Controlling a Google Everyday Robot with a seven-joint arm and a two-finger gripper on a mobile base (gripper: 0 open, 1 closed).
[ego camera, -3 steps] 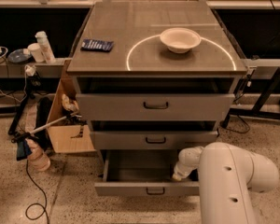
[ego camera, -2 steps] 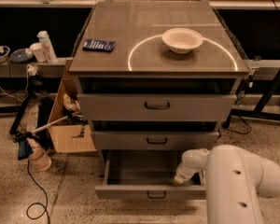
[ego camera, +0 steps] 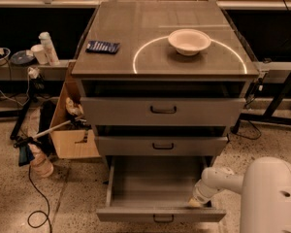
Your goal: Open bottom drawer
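The bottom drawer [ego camera: 160,213] of the grey cabinet stands pulled out toward me, its plain grey tray [ego camera: 155,181] showing and its small black loop handle [ego camera: 163,219] at the centre of the low front. My white arm comes in from the lower right. The gripper [ego camera: 200,201] is at the drawer's right side, just behind the front panel, over the tray's right edge. The middle drawer [ego camera: 161,145] and the top drawer [ego camera: 162,110] above are pushed in.
A white bowl [ego camera: 189,41] and a dark blue packet [ego camera: 103,46] lie on the cabinet top. A cardboard box [ego camera: 70,130], a cable and a bottle sit on the floor at the left. A shelf with bottles stands at the far left. A black stand leg is at the right.
The drawer has come further out and its front sits lower in the view. My arm has shifted to the right, with the gripper staying at the drawer's right side.
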